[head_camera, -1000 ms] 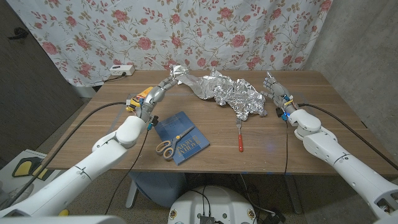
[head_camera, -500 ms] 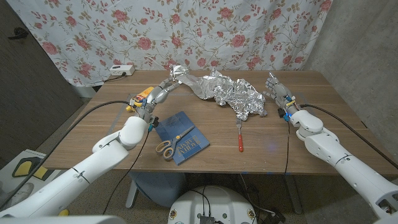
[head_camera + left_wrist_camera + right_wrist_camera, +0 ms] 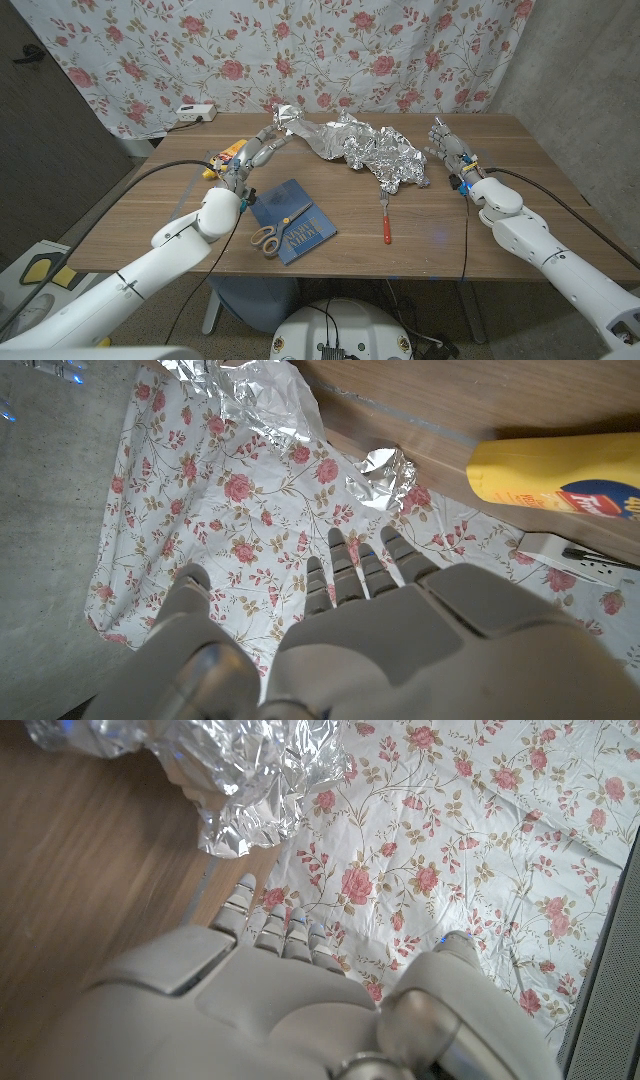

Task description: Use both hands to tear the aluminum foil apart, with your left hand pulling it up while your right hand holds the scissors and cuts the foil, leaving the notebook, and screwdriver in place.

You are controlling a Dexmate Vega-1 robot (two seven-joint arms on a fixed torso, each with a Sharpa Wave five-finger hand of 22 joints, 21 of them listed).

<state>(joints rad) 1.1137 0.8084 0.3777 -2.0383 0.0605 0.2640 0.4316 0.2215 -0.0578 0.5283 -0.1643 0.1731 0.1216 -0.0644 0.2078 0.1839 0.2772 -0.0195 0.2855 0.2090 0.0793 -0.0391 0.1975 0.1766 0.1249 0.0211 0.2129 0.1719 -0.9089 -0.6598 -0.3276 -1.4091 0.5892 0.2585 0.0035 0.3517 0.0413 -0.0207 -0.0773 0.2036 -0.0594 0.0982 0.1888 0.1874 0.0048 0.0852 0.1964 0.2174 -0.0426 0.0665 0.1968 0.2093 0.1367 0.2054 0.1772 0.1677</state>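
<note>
Both my hands are barely shifting since a second ago: my left hand (image 3: 258, 150), fingers apart and holding nothing, is reaching for the foil's (image 3: 362, 148) left end at the far side, my right hand (image 3: 447, 146) waiting spread just beside it, scissors (image 3: 270, 234) untouched on the notebook (image 3: 294, 220) near me.

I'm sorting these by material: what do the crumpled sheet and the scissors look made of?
The crumpled sheet looks like thin aluminum foil: bright, mirror-like, sharply creased. The scissors seem to have metal blades and orange, probably plastic, handles.
</note>
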